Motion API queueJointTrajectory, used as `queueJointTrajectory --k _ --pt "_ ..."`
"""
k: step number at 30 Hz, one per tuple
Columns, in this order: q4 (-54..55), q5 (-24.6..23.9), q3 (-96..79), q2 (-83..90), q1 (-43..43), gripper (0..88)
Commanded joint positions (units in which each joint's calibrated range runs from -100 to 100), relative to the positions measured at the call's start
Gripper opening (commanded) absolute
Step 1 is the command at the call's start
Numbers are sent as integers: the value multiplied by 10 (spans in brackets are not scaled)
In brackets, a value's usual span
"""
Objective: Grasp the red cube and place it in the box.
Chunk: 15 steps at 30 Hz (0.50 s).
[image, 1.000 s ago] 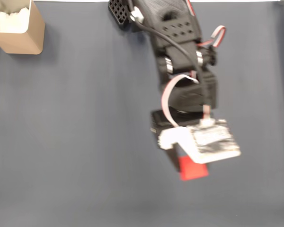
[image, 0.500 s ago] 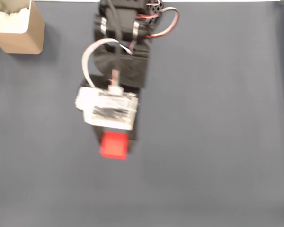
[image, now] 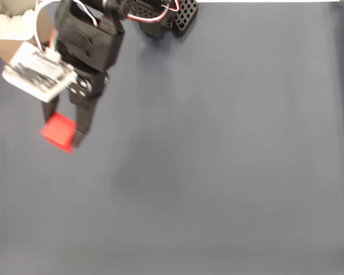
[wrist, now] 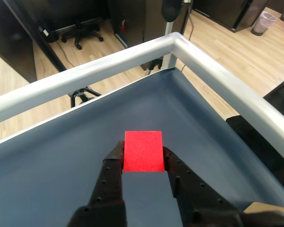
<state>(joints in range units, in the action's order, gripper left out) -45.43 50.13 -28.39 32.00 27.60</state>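
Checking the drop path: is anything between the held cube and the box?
Nothing visible. In the fixed view the hand grips the cube just below the box, whose opening the arm's own wrist camera partly covers; only bare mat lies around.

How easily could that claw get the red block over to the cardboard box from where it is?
Probably easily. The gripper is shut on the red cube, and the box sits just past the arm in the fixed view, with only bare blue table around.
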Motion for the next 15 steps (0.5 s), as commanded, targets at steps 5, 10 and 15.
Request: queueJointTrajectory --k 5,10,15 --pt "5 3 -25 71 74 42" --pt "7 4 -59 103 118 41" --pt "2 1 -84 126 156 41"
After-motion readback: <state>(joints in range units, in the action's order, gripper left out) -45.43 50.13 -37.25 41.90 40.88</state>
